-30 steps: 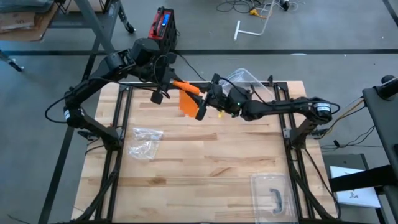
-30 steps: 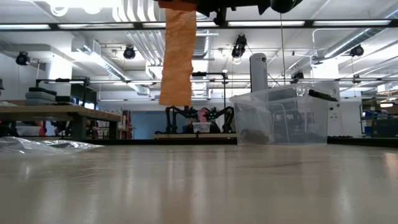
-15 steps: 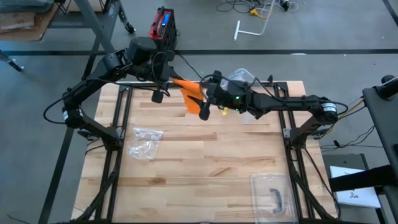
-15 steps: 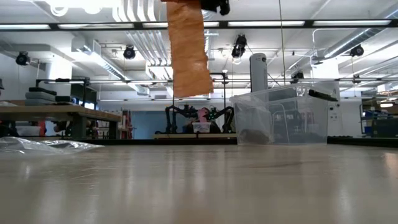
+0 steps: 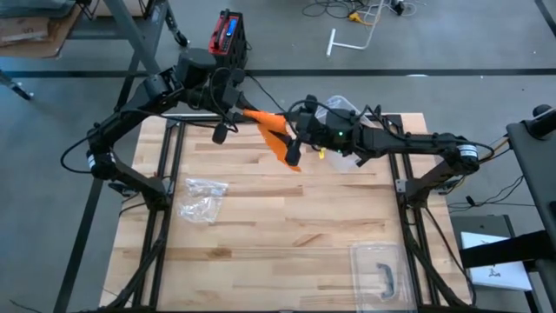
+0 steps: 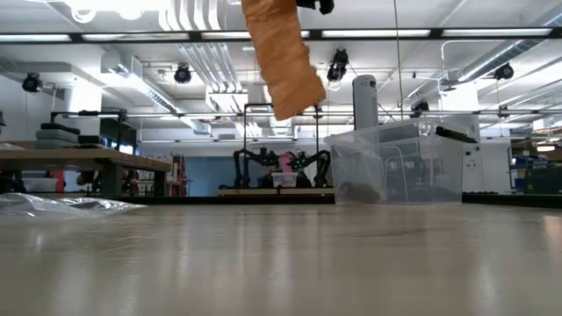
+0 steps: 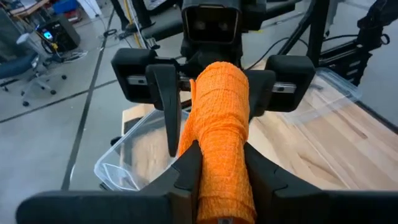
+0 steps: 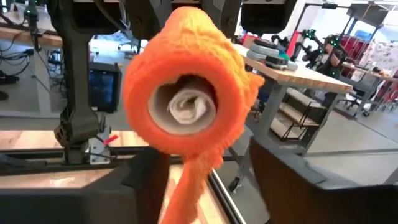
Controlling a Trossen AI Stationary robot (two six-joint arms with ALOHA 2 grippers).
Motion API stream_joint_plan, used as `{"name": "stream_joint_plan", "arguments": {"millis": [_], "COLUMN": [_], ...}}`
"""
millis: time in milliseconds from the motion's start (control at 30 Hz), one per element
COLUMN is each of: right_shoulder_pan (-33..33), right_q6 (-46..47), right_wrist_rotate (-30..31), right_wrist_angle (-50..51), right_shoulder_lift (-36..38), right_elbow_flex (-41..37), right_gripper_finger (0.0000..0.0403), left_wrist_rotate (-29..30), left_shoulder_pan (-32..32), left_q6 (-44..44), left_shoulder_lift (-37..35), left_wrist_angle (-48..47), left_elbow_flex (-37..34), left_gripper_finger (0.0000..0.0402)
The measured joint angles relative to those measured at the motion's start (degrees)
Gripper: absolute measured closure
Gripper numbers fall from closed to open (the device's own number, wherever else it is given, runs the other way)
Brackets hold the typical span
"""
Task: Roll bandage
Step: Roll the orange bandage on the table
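An orange bandage roll [image 5: 261, 120] with a white core [image 8: 186, 107] hangs high over the table's far middle, my left gripper [image 5: 241, 111] shut on it. Its loose tail [image 6: 283, 61] hangs slanting, clear of the table. My right gripper [image 5: 293, 143] faces the roll's free end, roughly level. Its fingers [image 7: 165, 102] are open and stand on either side of that end. My left gripper pinches the sides of the roll's near end [image 7: 221, 155] between its two fingers [image 7: 186, 171], which lie along the roll. The roll sticks out past the fingertips toward my right gripper, lifted clear. My right gripper has the tail [image 8: 186, 186] hanging between its fingers; whether they touch it cannot be told.
A clear plastic box [image 5: 347, 113] stands at the table's far right. Crumpled clear wrap [image 5: 201, 198] lies at the left. A clear lid with a dark handle [image 5: 382, 271] lies near the front right corner. A red and black device [image 5: 228, 35] sits on the floor beyond.
My right gripper has risen, moved a little toward the table's far right, and tipped up from slanting down to about level. The bandage's hanging tail has swung toward the table's right, its lower end now higher and slanted instead of hanging straight.
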State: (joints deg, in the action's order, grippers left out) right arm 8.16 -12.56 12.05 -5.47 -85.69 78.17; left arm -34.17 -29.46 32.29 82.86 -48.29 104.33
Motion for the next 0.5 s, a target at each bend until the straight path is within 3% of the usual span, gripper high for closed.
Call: {"name": "stream_joint_plan", "arguments": {"millis": [100,233,500], "right_shoulder_pan": [0.0,0.0,-0.02], "right_q6": [-0.7,-2.55,1.33], "right_wrist_rotate": [0.03,0.13,1.53], "right_wrist_angle": [0.21,0.71,0.73], "right_shoulder_lift": [0.18,0.37,-2.02], "right_elbow_flex": [0.0,0.0,-0.68], "right_gripper_finger": [0.0241,0.0373,0.04], "left_wrist_rotate": [0.0,-1.65,-4.79], "left_shoulder_pan": [-0.06,-0.08,-0.25], "left_q6": [-0.58,-2.41,-8.33], "left_shoulder_lift": [0.08,0.07,0.07], "left_wrist_angle": [0.05,1.16,10.09], "left_elbow_flex": [0.0,0.0,0.0], "left_gripper_finger": [0.0339,0.0333,0.0343]}}
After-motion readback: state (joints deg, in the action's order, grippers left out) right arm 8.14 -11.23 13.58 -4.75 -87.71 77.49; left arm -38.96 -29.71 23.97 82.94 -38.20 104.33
